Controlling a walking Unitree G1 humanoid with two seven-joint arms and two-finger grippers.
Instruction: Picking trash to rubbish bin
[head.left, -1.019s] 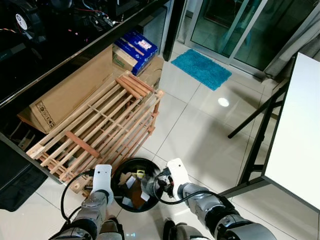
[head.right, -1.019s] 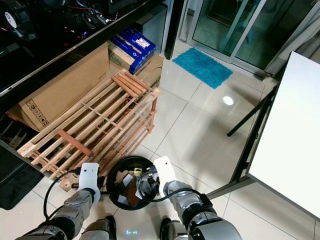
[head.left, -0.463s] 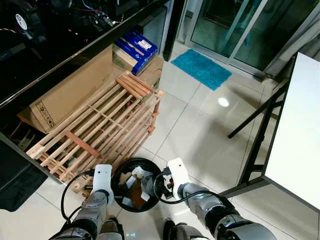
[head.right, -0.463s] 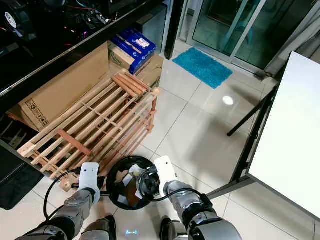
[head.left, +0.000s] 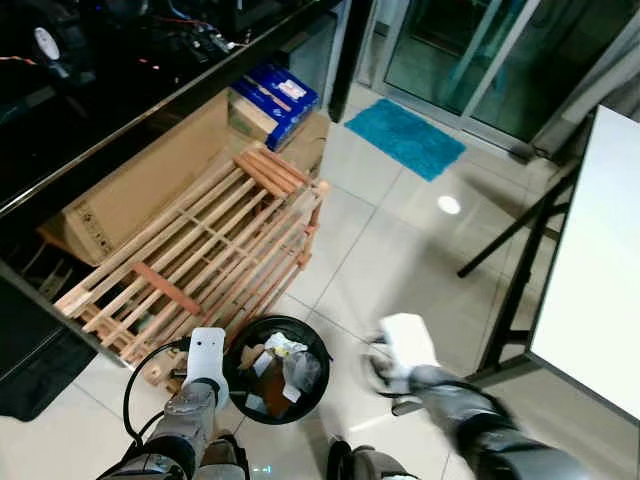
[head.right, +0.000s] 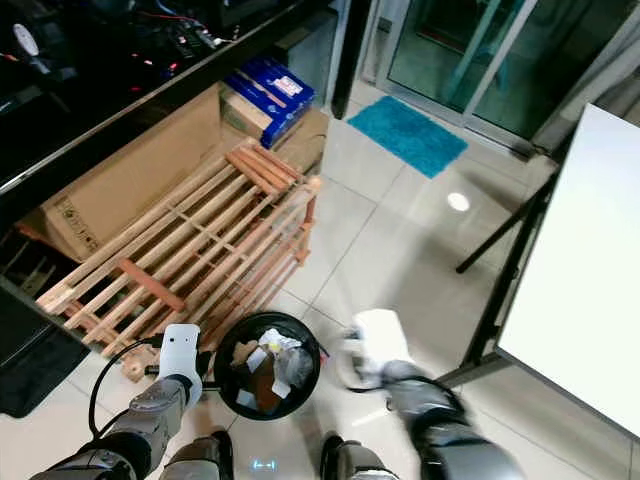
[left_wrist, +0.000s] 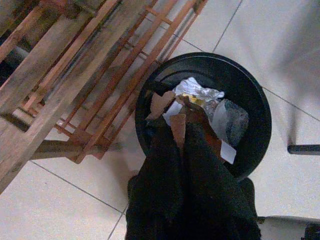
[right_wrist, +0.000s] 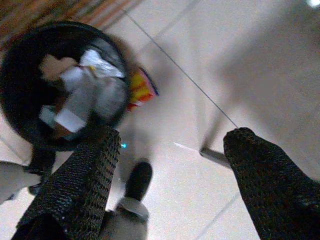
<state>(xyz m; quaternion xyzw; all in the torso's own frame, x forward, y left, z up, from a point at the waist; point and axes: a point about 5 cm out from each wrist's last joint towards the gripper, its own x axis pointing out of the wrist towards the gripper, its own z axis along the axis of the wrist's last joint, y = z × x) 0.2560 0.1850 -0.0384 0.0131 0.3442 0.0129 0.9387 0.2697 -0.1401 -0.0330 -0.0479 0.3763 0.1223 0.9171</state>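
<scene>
A: Trash left to pick?

B: A yellow-and-red wrapper (right_wrist: 141, 88), flat on the tiled floor (head.left: 400, 250), just beside the black rubbish bin (head.left: 276, 368) on the side away from the wooden rack (head.left: 200, 260). Partly tucked against the bin's wall.

A: Handling?

B: Probably very light, thin and limp. Likely slick film, so prone to sliding on the glossy tile rather than lifting. Nothing fragile about it.

A: Where to grip?

B: Best at the exposed end pointing away from the bin, pinching a crease or raised edge. Hard to get under where flat.

A: Claws?

B: Right claw (right_wrist: 172, 137) spread wide, empty, above the floor beside the bin; blurred in the head views. Left claw (left_wrist: 176, 122) over the bin, fingers pressed together, a small brown piece of cardboard held between the tips.

A: Bin itself?

B: Already heaped with crumpled paper (left_wrist: 197, 90) and cardboard scraps (left_wrist: 160, 103), yet open at the top. Room enough for one flat wrapper.

A: Space around?

B: Open tile to the right. Rack touching or nearly touching the bin on the left. Black legs (head.left: 510, 290) of the white worktop (head.left: 600, 270) near on the right, worth avoiding. Also the robot's own foot (right_wrist: 137, 180) close below.
</scene>
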